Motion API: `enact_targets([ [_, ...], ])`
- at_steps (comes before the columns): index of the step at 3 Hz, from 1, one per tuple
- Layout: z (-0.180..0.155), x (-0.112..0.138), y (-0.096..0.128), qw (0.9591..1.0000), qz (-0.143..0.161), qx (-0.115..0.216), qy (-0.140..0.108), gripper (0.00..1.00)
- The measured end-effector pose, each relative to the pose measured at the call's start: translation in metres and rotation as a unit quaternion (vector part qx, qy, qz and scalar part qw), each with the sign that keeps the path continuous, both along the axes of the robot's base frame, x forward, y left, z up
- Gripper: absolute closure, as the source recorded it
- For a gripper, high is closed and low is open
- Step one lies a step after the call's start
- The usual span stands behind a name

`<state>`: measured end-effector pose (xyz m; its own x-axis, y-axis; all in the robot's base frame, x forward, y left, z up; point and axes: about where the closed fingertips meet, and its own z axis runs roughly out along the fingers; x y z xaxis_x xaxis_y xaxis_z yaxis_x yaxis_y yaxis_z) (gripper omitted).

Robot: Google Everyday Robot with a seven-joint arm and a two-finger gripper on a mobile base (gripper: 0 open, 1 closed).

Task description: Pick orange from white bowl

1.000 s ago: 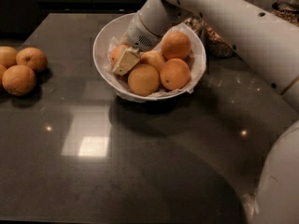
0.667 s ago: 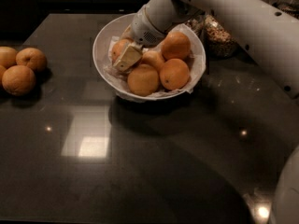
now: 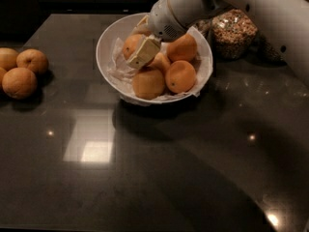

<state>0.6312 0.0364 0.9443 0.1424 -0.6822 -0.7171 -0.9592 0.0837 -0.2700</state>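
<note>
1. Your orange (image 3: 129, 46) is a round, deep-orange fruit with dull dimpled skin. It sits at the back left of the bowl, close to the far wall.
2. The gripper (image 3: 136, 43) reaches down into the bowl from the upper right. Its pale fingers (image 3: 145, 52) clasp the orange, one across its front right side and the other behind it.
3. The white bowl (image 3: 110, 33) is large, deep, round and smooth, and lined with crumpled white paper. It stands upright on the dark glossy tabletop (image 3: 145, 178), towards the far edge.
</note>
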Motion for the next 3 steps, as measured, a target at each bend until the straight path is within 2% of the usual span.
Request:
enact_targets([
  [1, 0.018, -0.009, -0.035, 0.9995, -0.002, -0.021, -0.023, 1.00],
  [2, 0.036, -0.021, -0.070, 0.9974, -0.016, -0.047, -0.054, 1.00],
  [3, 0.045, -0.029, -0.094, 0.9955, -0.033, -0.052, -0.072, 1.00],
])
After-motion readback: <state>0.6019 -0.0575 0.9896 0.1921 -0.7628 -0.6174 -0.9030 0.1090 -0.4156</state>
